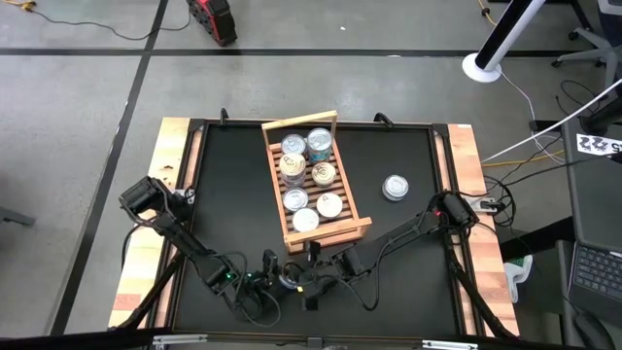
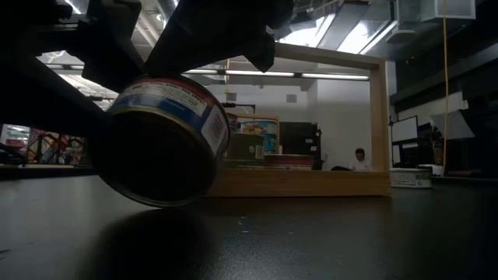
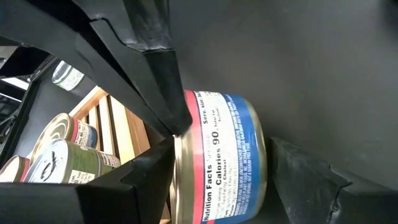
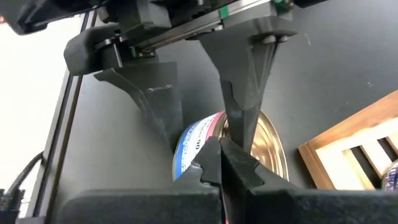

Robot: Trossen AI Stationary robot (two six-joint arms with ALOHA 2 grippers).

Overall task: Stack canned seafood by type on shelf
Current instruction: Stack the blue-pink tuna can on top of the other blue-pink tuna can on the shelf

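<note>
Blue-and-red-labelled tin (image 3: 224, 162), black table (image 1: 408, 243)

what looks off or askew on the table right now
The blue-labelled can in the left gripper is held tilted just above the table, not flat. One lone can sits right of the shelf, outside it.

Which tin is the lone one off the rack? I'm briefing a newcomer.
Start at the slatted wooden rack in the middle of the black table. Look to its right: one round silver-lidded tin sits alone on the bare tabletop, touching nothing, unlike the tins packed in the rack.
</note>
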